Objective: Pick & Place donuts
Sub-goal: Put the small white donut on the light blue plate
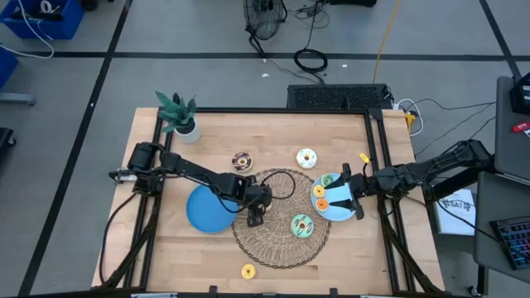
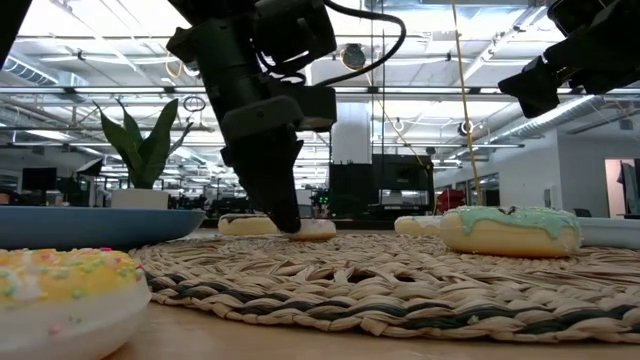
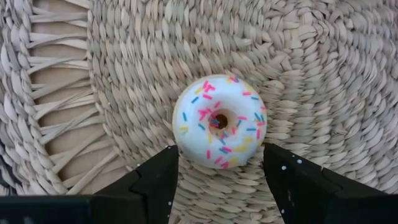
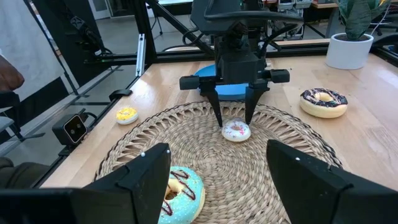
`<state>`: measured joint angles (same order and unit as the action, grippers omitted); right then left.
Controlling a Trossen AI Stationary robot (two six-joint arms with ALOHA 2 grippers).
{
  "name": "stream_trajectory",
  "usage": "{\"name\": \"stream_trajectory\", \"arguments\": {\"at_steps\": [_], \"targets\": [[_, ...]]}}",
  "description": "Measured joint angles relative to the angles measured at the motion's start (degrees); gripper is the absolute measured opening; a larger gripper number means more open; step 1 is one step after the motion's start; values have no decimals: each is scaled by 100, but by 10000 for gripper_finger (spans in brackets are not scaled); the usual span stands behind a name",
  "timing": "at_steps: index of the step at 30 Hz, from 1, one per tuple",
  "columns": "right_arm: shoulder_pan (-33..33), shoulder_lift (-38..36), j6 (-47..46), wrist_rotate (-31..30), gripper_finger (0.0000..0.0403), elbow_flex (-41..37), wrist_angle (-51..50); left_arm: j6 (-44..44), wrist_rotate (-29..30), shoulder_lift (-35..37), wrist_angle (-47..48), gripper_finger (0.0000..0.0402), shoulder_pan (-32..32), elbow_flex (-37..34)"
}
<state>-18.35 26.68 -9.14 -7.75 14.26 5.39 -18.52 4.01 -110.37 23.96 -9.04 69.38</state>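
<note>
donuts were the target: the small white sprinkled donut [image 3: 219,121] lay on the wicker mat [image 3: 323,68], between the left gripper [image 3: 219,177] fingers, spread apart. centring before closing was advisable.

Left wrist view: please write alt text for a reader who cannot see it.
A small white donut with coloured sprinkles lies flat on the woven wicker mat, between the two open dark fingers of the left gripper, which do not touch it.

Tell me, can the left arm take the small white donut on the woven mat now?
Probably yes. The left end effector is open directly above the white donut, one finger on each side, nothing between them.
</note>
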Motion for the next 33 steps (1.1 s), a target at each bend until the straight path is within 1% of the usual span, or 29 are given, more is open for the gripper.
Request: {"name": "stream_trajectory", "arguments": {"at_steps": [3, 7, 18, 23, 26, 33], "targets": [[0, 0, 0, -2, 251, 0, 0, 17, 6, 2, -1, 234, 2, 0], [0, 0, 0, -4, 251, 0, 0, 26, 100, 2, -8, 220, 2, 0], [-1, 0, 0, -9, 251, 0, 1, 29, 186, 2, -23, 149, 2, 0], [0, 0, 0, -11, 251, 0, 2, 162, 203, 2, -75, 125, 2, 0], [0, 0, 0, -11, 251, 0, 1, 286, 203, 2, -126, 119, 2, 0], [0, 0, -16, -11, 251, 0, 1, 533, 208, 2, -180, 118, 5, 0]]}}
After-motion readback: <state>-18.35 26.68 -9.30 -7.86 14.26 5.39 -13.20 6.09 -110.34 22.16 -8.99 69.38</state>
